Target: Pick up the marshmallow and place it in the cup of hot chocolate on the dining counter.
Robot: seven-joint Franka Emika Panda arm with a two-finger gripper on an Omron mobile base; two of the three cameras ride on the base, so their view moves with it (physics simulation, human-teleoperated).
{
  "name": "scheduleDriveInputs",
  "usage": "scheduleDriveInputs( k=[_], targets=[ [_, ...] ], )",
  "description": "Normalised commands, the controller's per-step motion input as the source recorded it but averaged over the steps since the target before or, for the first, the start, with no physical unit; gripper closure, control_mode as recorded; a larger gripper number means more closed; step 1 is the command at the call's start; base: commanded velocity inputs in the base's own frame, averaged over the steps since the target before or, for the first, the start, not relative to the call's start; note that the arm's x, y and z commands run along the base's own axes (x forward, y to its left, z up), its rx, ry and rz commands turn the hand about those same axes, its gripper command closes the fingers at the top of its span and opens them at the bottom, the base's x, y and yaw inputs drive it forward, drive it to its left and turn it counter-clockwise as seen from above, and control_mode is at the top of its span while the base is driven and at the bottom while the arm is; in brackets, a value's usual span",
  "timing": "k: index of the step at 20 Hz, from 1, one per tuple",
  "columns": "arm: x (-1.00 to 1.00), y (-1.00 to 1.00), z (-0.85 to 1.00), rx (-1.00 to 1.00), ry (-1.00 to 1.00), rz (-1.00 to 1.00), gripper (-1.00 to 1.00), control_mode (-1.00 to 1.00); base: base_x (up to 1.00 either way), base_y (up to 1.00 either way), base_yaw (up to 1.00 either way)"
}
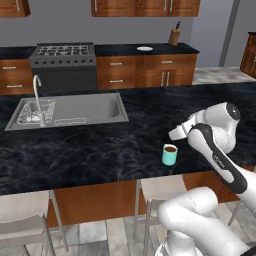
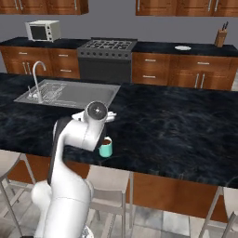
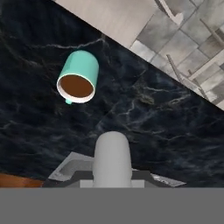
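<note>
The teal cup of hot chocolate (image 1: 170,154) (image 2: 106,147) (image 3: 76,76) stands upright near the front edge of the dining counter (image 1: 95,150) (image 2: 176,125), dark brown liquid at its rim. My gripper (image 1: 173,133) (image 2: 111,115) (image 3: 113,177) hovers well above the counter, slightly above and to the right of the cup in the left base view. It is shut on the marshmallow (image 3: 113,155), a whitish rounded cylinder that stands up between the fingers in the hand view. The marshmallow is apart from the cup, offset to one side of its rim.
An inset steel sink (image 1: 75,111) with a faucet (image 1: 36,95) lies at the counter's left. Stools (image 1: 22,215) (image 2: 109,183) stand below the front edge. Behind are the stove (image 1: 63,52), a white plate (image 1: 144,48), a knife block (image 1: 174,36) and a microwave (image 2: 42,30).
</note>
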Motion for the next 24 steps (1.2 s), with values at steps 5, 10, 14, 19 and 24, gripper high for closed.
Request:
scheduleDriveInputs(
  k=[5,10,14,19,24],
  targets=[
    [0.74,-0.12,-0.36,0.01,0.07,0.34,1.0,-1.0,0.0,0.0,0.0],
    [0.54,-0.08,-0.16,0.0,0.05,0.14,1.0,-1.0,0.0,0.0,0.0],
    [0.36,-0.39,-0.15,0.0,-0.02,0.18,1.0,-1.0,0.0,0.0,0.0],
    [0.3,-0.46,-0.21,0.0,-0.11,0.31,1.0,-1.0,0.0,0.0,0.0],
    [0.14,-0.44,-0.32,0.0,-0.26,0.38,1.0,-1.0,0.0,0.0,0.0]
  ],
)
